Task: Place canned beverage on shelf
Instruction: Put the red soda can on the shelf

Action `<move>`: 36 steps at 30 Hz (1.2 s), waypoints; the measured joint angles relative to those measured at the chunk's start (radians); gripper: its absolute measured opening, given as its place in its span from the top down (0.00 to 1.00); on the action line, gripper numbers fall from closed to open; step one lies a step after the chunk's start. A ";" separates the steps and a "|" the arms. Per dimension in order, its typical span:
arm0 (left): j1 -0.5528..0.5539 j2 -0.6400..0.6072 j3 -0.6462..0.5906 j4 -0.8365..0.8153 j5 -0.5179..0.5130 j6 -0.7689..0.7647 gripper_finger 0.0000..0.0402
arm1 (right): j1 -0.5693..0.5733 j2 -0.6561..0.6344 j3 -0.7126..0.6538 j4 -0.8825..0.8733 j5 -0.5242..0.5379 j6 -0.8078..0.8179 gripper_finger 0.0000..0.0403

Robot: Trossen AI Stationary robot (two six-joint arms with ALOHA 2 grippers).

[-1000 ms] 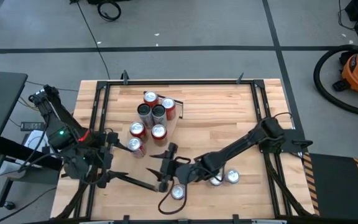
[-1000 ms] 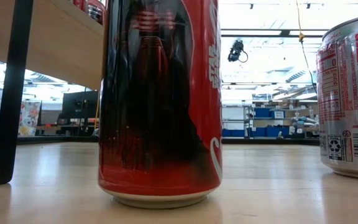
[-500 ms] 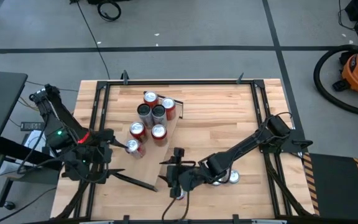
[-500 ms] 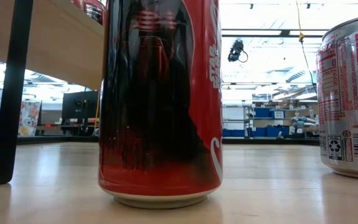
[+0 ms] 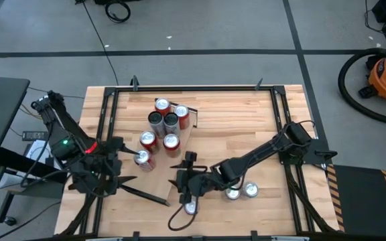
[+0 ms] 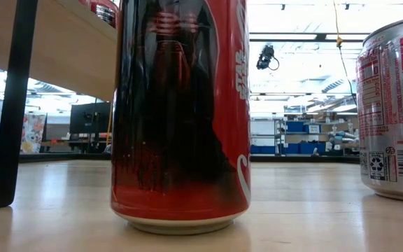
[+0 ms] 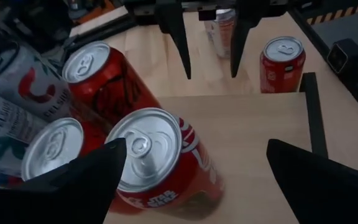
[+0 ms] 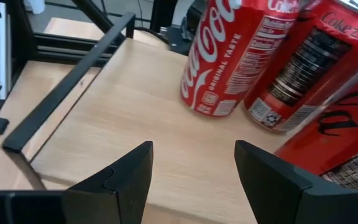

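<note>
The right gripper [image 5: 183, 178] hangs partly open (nothing held) over the shelf [image 5: 154, 185], above a loose can [image 5: 191, 207]; the left gripper [image 5: 127, 169] gapes empty beside the shelved cans [image 5: 159, 130]

The red can [image 6: 180, 115] close in the low view carries "STAR WARS" printed sideways beside part of the white Coca-Cola script, and the silver can [image 6: 392, 108] at the edge shows a recycling mark and fine print too small to read. In the left wrist view, the nearest red can [image 7: 161, 163] reads "STAR WARS" near its base, and a white can [image 7: 11, 81] seems to read "CELSIUS". In the right wrist view, one red can [image 8: 238, 53] reads "Coca-Cola ORIGINAL TASTE", and a dark-panelled can [image 8: 306, 65] reads "Coke ZERO".
</note>
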 joint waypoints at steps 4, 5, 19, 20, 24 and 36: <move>-0.001 -0.013 0.004 -0.003 -0.011 0.022 0.00 | -0.001 0.000 0.000 -0.002 0.017 -0.008 0.41; -0.001 -0.014 0.014 -0.005 -0.014 0.023 0.00 | 0.002 0.000 0.000 -0.002 0.024 -0.015 0.41; -0.027 -0.025 0.081 -0.037 -0.029 -0.146 0.00 | 0.065 -0.070 0.002 -0.175 0.057 0.131 0.41; -0.029 -0.025 0.081 -0.049 -0.035 -0.151 0.00 | 0.069 -0.071 0.002 -0.177 0.075 0.132 0.41; -0.019 -0.024 0.081 -0.085 -0.044 -0.166 0.00 | 0.069 -0.064 0.000 -0.213 0.089 0.148 0.41; -0.039 -0.045 0.082 -0.114 0.105 -0.221 0.00 | 0.053 -0.116 0.001 -0.432 -0.051 0.334 0.41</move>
